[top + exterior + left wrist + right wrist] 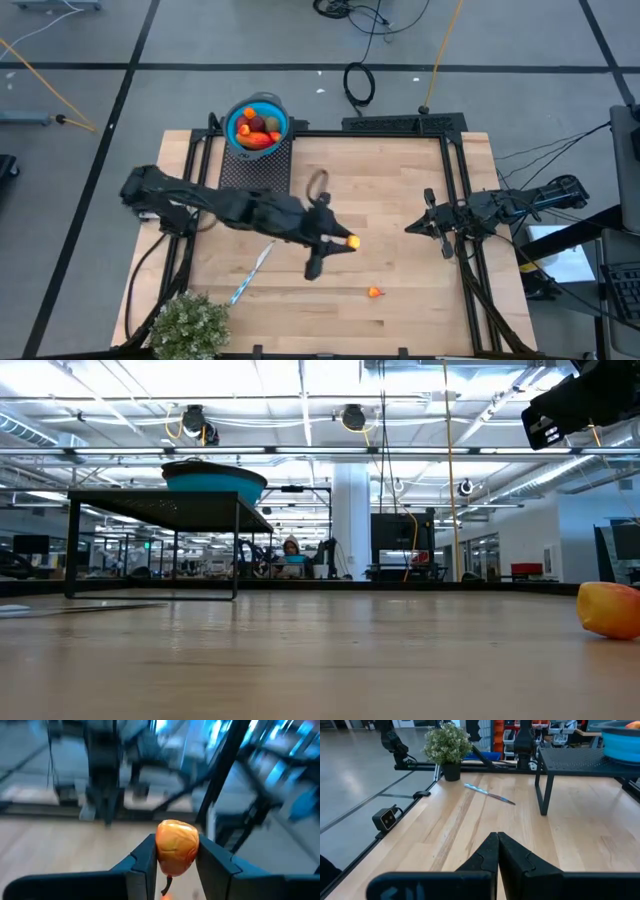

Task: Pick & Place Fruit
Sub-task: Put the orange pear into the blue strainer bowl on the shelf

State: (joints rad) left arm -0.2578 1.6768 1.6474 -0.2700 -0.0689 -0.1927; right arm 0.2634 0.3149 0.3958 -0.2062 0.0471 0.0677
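Our left gripper [172,862] is clenched on a small orange fruit [176,846], held up over the middle of the table, and we judge the best way on is to keep that squeeze steady, carry it to the blue bowl [257,125] on the black rack [255,165] at the far edge where other fruit already lies, and let go only once above its rim. Our right gripper [498,851] waits pinched shut and empty by the right edge, while another orange piece [374,293] lies loose on the pale wooden table [400,200], with a knife [251,272] and a potted plant [190,325] toward the near left corner and a big open workshop beyond
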